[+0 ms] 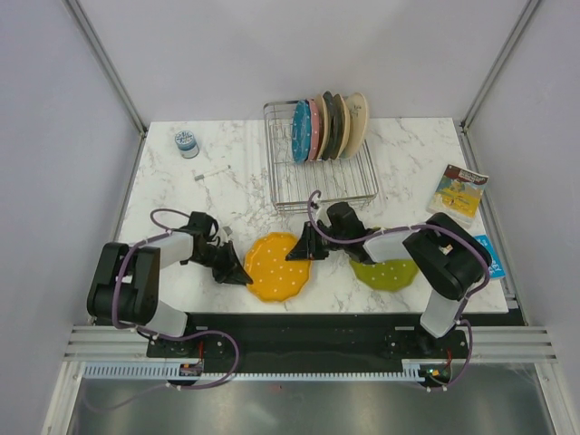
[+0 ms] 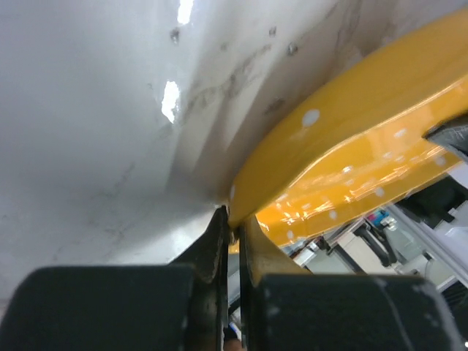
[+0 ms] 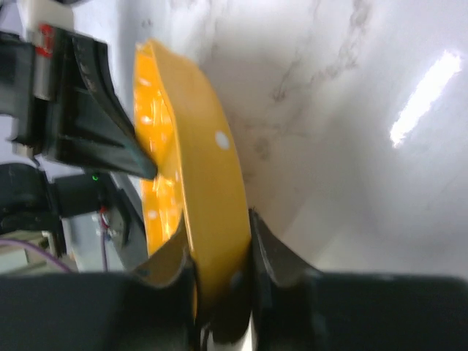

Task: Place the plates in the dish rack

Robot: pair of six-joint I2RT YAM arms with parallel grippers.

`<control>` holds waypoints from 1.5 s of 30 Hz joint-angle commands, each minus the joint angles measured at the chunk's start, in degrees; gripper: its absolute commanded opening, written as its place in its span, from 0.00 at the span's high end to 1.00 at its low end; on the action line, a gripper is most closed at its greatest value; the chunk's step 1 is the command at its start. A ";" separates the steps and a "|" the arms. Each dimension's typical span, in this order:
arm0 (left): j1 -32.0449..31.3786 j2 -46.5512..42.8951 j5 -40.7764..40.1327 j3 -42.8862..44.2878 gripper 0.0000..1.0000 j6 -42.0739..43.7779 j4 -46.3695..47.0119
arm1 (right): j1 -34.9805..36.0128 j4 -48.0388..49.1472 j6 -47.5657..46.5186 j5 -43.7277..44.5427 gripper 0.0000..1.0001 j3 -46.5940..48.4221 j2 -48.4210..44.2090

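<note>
Top view. The marble counter (image 1: 227, 181) carries a small blue jar (image 1: 187, 143) at upper left, well apart from everything else, and a picture book (image 1: 459, 192) at the right edge.

The dish rack (image 1: 322, 168), of silver wire, sits at upper centre. Its far end holds a row of upright plates: the blue plate (image 1: 300, 132), the pink plate (image 1: 314, 129) against it, then the plain plates (image 1: 344, 125) to the right.

The lime green plate (image 1: 385, 274) lies at lower right. The right arm (image 1: 399, 243) crosses over it and hides its far rim.

The orange plate (image 1: 278, 265) is at lower centre, near the rack's front edge. It is glossy, with a scalloped rim and scattered white dots.

The left gripper (image 1: 243, 272) is clamped on its left rim; the left wrist view shows the rim pinched between the fingertips. The right gripper (image 1: 304, 246) is clamped on the upper right rim, with one finger on each face in the right wrist view.

We cannot tell whether the plate is clear of the counter.
</note>
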 commanded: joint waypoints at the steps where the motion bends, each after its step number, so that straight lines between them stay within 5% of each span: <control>1: -0.71 -3.22 -1.68 2.20 0.98 4.62 1.01 | 1.41 -10.99 -9.60 -4.01 1.00 4.26 -3.55; 5: 1.65 -8.05 -8.27 2.90 0.69 6.12 1.27 | 1.32 -25.16 -17.69 -7.53 1.00 12.68 -5.57; 8: 4.81 -12.89 -11.62 7.64 0.58 7.88 -1.62 | 1.14 -35.80 -26.02 -6.22 1.00 19.52 -9.43; 15: 7.81 -22.82 -8.99 23.09 0.45 20.33 -6.99 | -1.58 -54.80 -36.78 -4.46 1.00 45.63 -9.72; 19: 7.81 -25.29 -16.79 26.90 0.35 22.29 -4.37 | -2.72 -57.62 -35.82 0.69 1.00 67.65 -3.06; 21: 7.81 -24.94 -21.26 27.95 0.36 21.95 -3.57 | -3.34 -57.62 -33.11 4.48 1.00 75.51 0.55; 25: 7.81 -23.19 -28.66 28.13 0.36 17.03 -0.93 | -3.61 -53.17 -31.77 26.61 1.00 90.37 8.46; 27: 7.73 -21.87 -32.52 28.22 0.23 13.35 -0.93 | -3.52 -49.46 -32.21 38.04 1.00 91.98 10.06; 29: 7.81 -21.25 -33.50 27.52 0.21 14.03 0.73 | -2.20 -41.39 -34.66 49.60 1.00 88.66 10.50; 34: 10.88 -20.01 -38.16 27.78 0.21 16.14 1.54 | -1.41 -22.04 -40.03 57.06 1.00 78.02 9.71; 39: 10.98 -22.38 -38.79 25.24 0.21 15.79 2.23 | 2.10 -18.43 -50.57 75.12 1.00 85.73 17.52; 45: 11.94 -24.58 -34.83 21.98 0.21 11.92 3.64 | 3.51 -12.82 -58.20 77.89 1.00 94.35 25.53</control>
